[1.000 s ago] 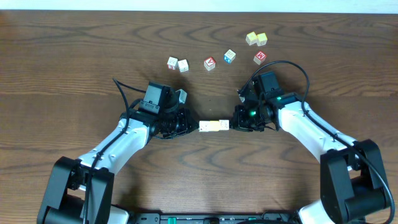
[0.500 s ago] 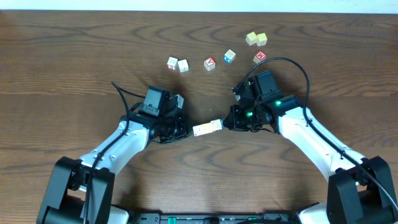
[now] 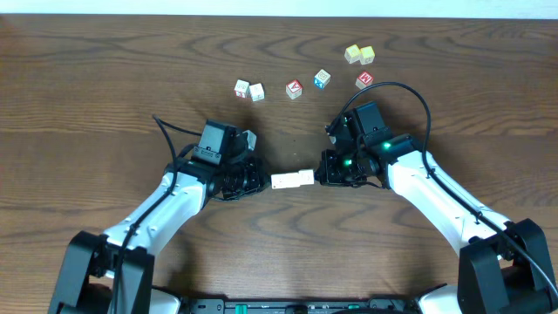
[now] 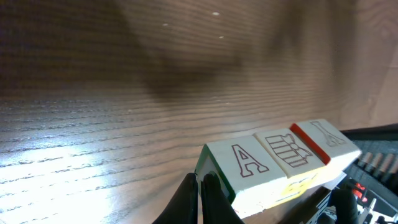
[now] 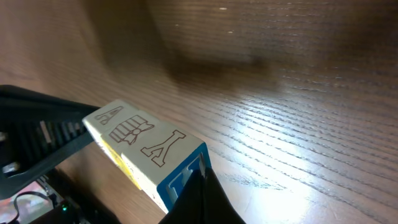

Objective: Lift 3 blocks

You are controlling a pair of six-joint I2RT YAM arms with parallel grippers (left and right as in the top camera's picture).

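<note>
The three blocks (image 3: 292, 180) sit end to end as one short row in the middle of the table (image 3: 105, 87), between the two arms. Shadows lying well off the row in both wrist views suggest it hangs well above the wood. The left pincer (image 3: 263, 183) has its fingers closed flat together, gripping nothing, with its narrow tip pressed against the left end of the row. The right pincer (image 3: 319, 178) is closed the same way against the right end. Only this squeeze from both ends seems to carry the row, and the middle block has no support but friction from its neighbours. If either arm eases outward, the pressure probably goes and all three fall. If the arms push harder or slightly off line, the row can buckle and the middle block pop out. The tips touch only a small patch of each end face, so an end block may pivot. An uneven rise would tilt the row, which already slants a little from overhead. A dropped block could roll toward the spare cubes (image 3: 294, 88) on the far side.
</note>
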